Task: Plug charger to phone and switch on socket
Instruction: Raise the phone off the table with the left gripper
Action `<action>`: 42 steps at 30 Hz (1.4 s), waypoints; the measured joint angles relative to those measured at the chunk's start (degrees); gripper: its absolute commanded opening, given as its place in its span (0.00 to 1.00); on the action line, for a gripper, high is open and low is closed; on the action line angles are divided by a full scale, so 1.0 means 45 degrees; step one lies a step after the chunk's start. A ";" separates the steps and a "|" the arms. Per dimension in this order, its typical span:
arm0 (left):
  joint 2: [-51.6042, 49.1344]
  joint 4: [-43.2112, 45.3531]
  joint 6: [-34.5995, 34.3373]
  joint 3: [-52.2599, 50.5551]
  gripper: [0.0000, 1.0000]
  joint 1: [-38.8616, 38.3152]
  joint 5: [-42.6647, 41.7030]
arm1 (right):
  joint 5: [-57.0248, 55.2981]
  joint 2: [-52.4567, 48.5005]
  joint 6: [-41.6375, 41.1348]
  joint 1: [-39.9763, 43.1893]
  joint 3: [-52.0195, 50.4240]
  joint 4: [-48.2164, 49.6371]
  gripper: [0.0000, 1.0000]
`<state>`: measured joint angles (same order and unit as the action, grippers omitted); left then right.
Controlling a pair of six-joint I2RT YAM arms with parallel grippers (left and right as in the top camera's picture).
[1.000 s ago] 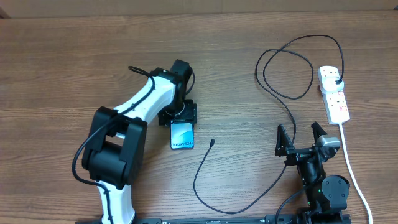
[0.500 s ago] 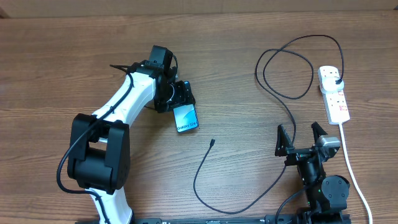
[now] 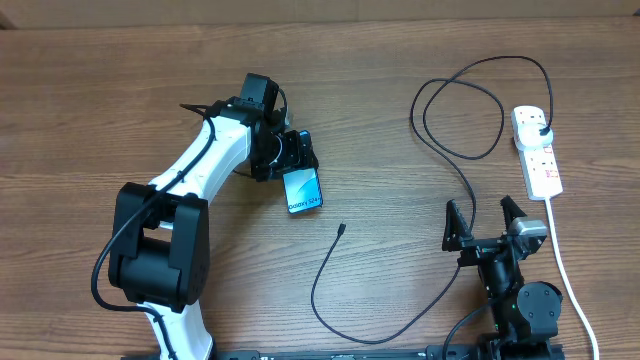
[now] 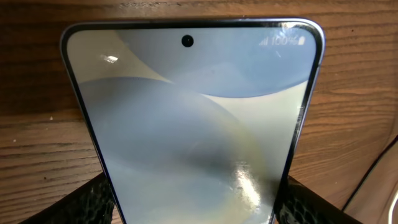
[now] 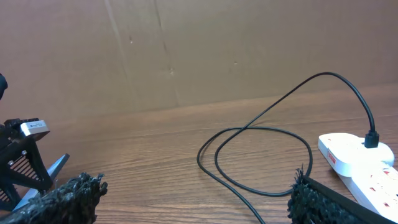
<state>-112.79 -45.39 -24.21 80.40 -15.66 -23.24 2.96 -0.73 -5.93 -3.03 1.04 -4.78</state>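
Observation:
The phone (image 3: 302, 189) has a light-blue screen and sits tilted in my left gripper (image 3: 293, 166), which is shut on its upper end near the table's middle. In the left wrist view the phone (image 4: 193, 118) fills the frame between the two fingers. The charger's black cable (image 3: 455, 150) loops across the right half of the table. Its connector tip (image 3: 342, 229) lies free, below and right of the phone. Its plug (image 3: 541, 129) sits in the white socket strip (image 3: 537, 152) at the far right. My right gripper (image 3: 485, 222) is open and empty at the front right, left of the strip's cord.
The strip's white cord (image 3: 570, 280) runs down the right edge toward the front. The right wrist view shows the cable loops (image 5: 255, 155), the strip (image 5: 360, 162) and a brown cardboard wall (image 5: 186, 50) behind the table.
My left gripper carried the phone up and to the right from its earlier place, and the arm swung left. In the last half second it shifted slightly further. The right arm has not moved.

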 measured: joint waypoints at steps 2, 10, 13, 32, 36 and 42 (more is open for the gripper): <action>0.0000 -0.0019 0.0029 0.0000 0.71 0.0000 -0.0034 | 0.0000 0.0000 0.0000 0.0000 0.0000 -0.0005 1.00; 0.0000 -0.0063 0.0058 0.0000 0.73 0.0000 -0.0034 | -0.0005 0.0000 0.0000 0.0000 0.0000 -0.0005 1.00; 0.0000 -0.0039 0.0097 0.0000 0.74 0.0000 -0.0039 | -0.0010 0.0000 0.0005 0.0000 0.0000 -0.0005 1.00; 0.0000 -0.0005 0.0146 0.0000 0.72 -0.0019 -0.0034 | -0.0005 0.0000 0.0005 0.0000 0.0000 -0.0005 1.00; 0.0000 0.0029 0.0146 0.0000 0.72 -0.0019 -0.0039 | 0.0000 0.0000 0.0000 0.0000 0.0000 -0.0005 1.00; 0.0000 0.0097 0.0189 0.0000 0.72 -0.0019 -0.0039 | 0.0355 0.0000 -0.0879 0.0000 0.0000 0.0010 1.00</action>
<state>-112.79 -44.95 -23.35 80.40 -15.75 -23.42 4.56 -0.73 -9.89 -3.03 1.04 -4.73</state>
